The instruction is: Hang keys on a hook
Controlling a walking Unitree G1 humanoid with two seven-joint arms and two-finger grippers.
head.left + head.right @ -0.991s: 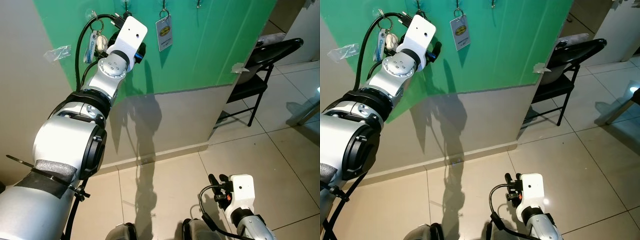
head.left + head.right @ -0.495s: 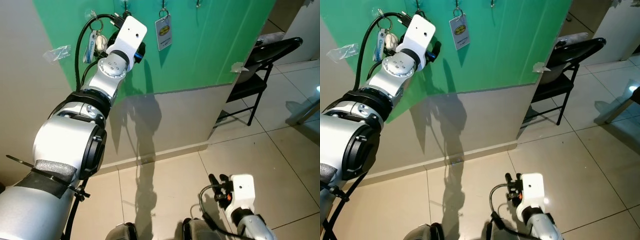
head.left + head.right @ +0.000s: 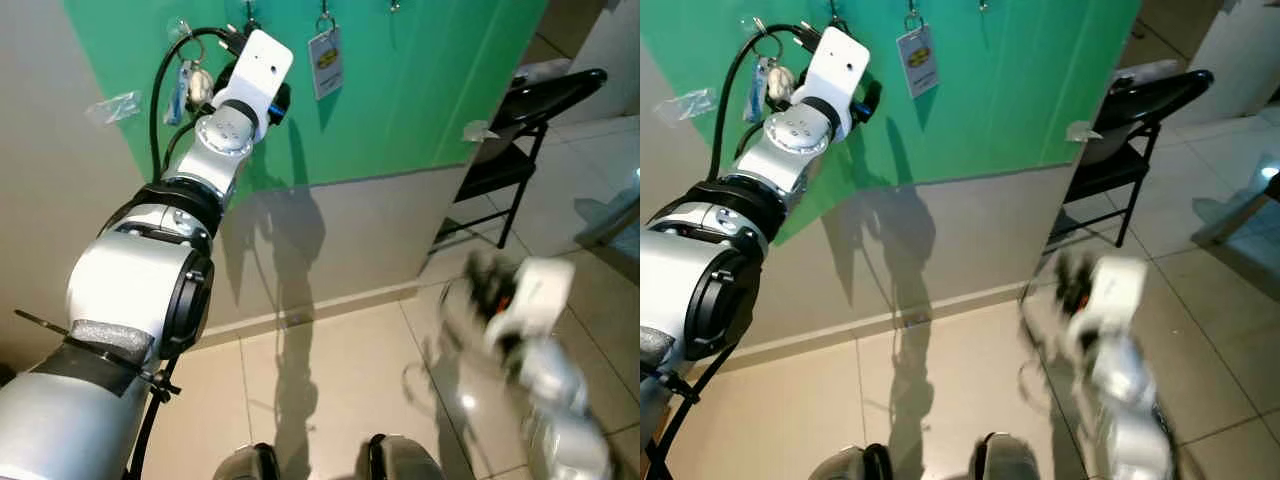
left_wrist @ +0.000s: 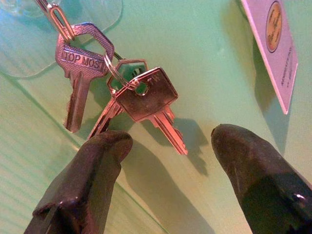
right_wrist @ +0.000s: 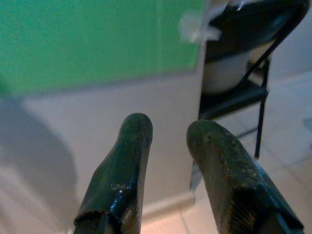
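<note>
We judge the hanging done: the keys [image 4: 117, 92] dangle from a hook on the green wall at eleven o'clock, our left gripper [image 4: 170, 170] spread empty just beside them, leaving only withdrawal.

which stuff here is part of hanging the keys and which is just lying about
Part of the job:
- keys, hanging against the green wall
- left gripper, open just below them

Just lying about:
- tag on a neighbouring hook
- black folding chair
- clear plastic scrap on the wall
- right gripper, blurred, open
</note>
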